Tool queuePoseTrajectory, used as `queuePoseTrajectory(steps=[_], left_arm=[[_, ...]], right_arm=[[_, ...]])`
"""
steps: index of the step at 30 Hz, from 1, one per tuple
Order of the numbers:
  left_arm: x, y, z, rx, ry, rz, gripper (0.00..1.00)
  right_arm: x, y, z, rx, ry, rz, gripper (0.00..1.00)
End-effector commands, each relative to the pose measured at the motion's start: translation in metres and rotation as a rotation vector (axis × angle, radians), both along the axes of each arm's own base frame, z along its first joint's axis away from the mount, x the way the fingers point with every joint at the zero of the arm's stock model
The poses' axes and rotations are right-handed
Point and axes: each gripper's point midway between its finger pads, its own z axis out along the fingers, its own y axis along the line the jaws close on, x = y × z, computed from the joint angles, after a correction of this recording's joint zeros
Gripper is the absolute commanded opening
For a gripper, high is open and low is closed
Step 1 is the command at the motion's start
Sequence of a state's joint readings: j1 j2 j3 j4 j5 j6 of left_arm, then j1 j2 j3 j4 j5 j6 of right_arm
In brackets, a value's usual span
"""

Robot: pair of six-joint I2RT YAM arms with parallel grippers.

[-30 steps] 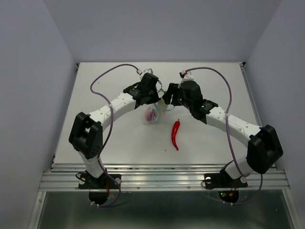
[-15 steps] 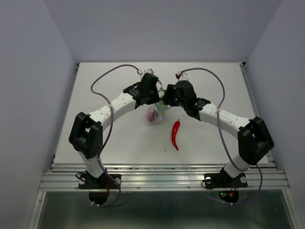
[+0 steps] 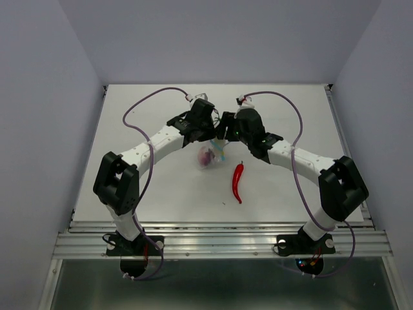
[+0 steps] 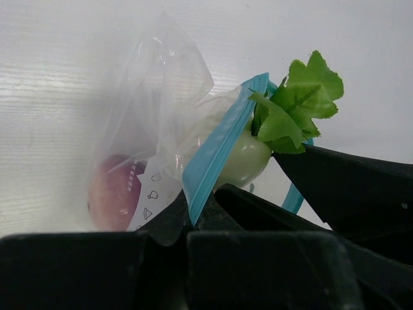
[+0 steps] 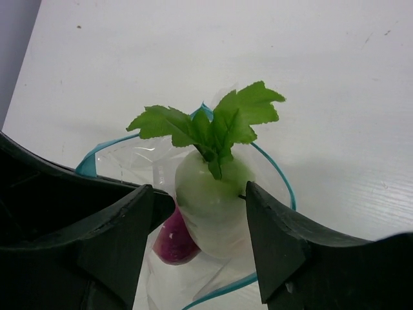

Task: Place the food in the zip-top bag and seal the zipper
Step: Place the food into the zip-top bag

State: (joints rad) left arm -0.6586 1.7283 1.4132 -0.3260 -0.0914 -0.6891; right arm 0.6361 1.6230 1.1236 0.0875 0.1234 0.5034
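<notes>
My left gripper is shut on the light-blue zipper of the clear zip-top bag and holds its mouth up. The purple-red onion lies inside. The white radish stands in the bag's mouth, green leaves sticking out. My right gripper is open, its jaws on either side of the radish, the right one at its skin. The red chili lies on the table in front of the bag, to its right.
The white table has grey walls on three sides and a metal rail along its near edge. Both arms meet over the bag at mid-table, their purple cables arching behind.
My right arm has swung left and its gripper has closed in on the bag's mouth beside the left gripper. The left gripper, the bag and the chili have stayed put.
</notes>
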Motion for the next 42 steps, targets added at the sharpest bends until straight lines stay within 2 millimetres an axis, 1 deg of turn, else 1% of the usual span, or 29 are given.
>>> queuePoseTrajectory(steps=[1,2,7,12,13,15,16,17,19,20,21,22,23,25,28,29,31,33,34,35,37,38,39,40,41,42], left_arm=[[-0.002,0.001,0.028,-0.042,-0.065,-0.007,0.0],[-0.003,0.002,0.027,-0.039,-0.065,-0.006,0.0],[-0.004,0.003,0.028,-0.04,-0.073,-0.013,0.0],[-0.006,0.003,0.027,-0.036,-0.076,-0.021,0.0],[-0.005,0.003,0.03,-0.041,-0.082,-0.021,0.0],[-0.005,0.003,0.03,-0.04,-0.085,-0.017,0.0],[-0.004,0.003,0.031,-0.039,-0.088,-0.015,0.0],[-0.004,0.003,0.03,-0.038,-0.086,-0.015,0.0],[-0.002,0.005,0.029,-0.025,-0.086,-0.006,0.0],[-0.001,0.007,0.029,-0.01,-0.082,0.006,0.0],[0.0,0.011,0.029,0.005,-0.081,0.023,0.0],[0.005,0.02,0.027,0.044,-0.089,0.073,0.0],[0.005,0.027,0.025,0.075,-0.078,0.098,0.0],[0.008,0.034,0.026,0.096,-0.085,0.135,0.0],[0.01,0.035,0.029,0.1,-0.096,0.145,0.0],[0.011,0.034,0.032,0.095,-0.099,0.145,0.0],[0.013,0.034,0.035,0.092,-0.105,0.147,0.0],[0.015,0.035,0.04,0.095,-0.117,0.159,0.0],[0.015,0.036,0.041,0.099,-0.118,0.165,0.0],[0.015,0.037,0.041,0.105,-0.12,0.169,0.0],[0.015,0.041,0.044,0.112,-0.124,0.181,0.0],[0.014,0.04,0.044,0.112,-0.123,0.176,0.0],[0.014,0.041,0.045,0.108,-0.124,0.176,0.0],[0.012,0.04,0.047,0.103,-0.126,0.168,0.0],[0.012,0.041,0.046,0.104,-0.125,0.168,0.0],[0.011,0.041,0.046,0.103,-0.124,0.166,0.0]], right_arm=[[0.004,0.013,0.021,0.042,-0.062,0.037,0.67],[0.004,0.011,0.015,0.024,-0.045,0.029,0.68],[0.013,0.004,0.003,-0.024,-0.033,-0.018,0.67],[0.017,-0.001,0.0,-0.048,-0.029,-0.053,0.66],[0.018,-0.004,0.0,-0.054,-0.031,-0.066,0.63],[0.018,-0.004,-0.002,-0.057,-0.029,-0.062,0.5],[0.015,0.001,-0.001,-0.05,-0.031,-0.033,0.35],[0.014,0.004,0.001,-0.038,-0.037,-0.011,0.28],[0.008,0.011,0.004,-0.019,-0.042,0.041,0.19],[0.002,0.018,0.006,-0.002,-0.035,0.093,0.17],[-0.002,0.021,0.007,0.003,-0.033,0.119,0.15],[-0.007,0.021,0.008,0.006,-0.031,0.136,0.13],[-0.017,0.027,0.007,0.008,-0.027,0.205,0.11],[-0.026,0.026,0.002,-0.003,-0.014,0.242,0.08],[-0.039,0.03,-0.007,-0.033,-0.004,0.311,0.04],[-0.045,0.03,-0.013,-0.051,0.004,0.347,0.04],[-0.054,0.036,-0.017,-0.056,0.009,0.403,0.04],[-0.071,0.049,-0.023,-0.059,0.017,0.495,0.03],[-0.074,0.05,-0.024,-0.061,0.019,0.519,0.03],[-0.081,0.056,-0.026,-0.064,0.024,0.552,0.03],[-0.085,0.06,-0.031,-0.078,0.043,0.581,0.03],[-0.083,0.058,-0.037,-0.095,0.061,0.564,0.03],[-0.079,0.058,-0.038,-0.102,0.061,0.549,0.04],[-0.071,0.053,-0.047,-0.138,0.088,0.494,0.04],[-0.07,0.054,-0.048,-0.134,0.102,0.488,0.04],[-0.063,0.046,-0.056,-0.168,0.131,0.423,0.05]])
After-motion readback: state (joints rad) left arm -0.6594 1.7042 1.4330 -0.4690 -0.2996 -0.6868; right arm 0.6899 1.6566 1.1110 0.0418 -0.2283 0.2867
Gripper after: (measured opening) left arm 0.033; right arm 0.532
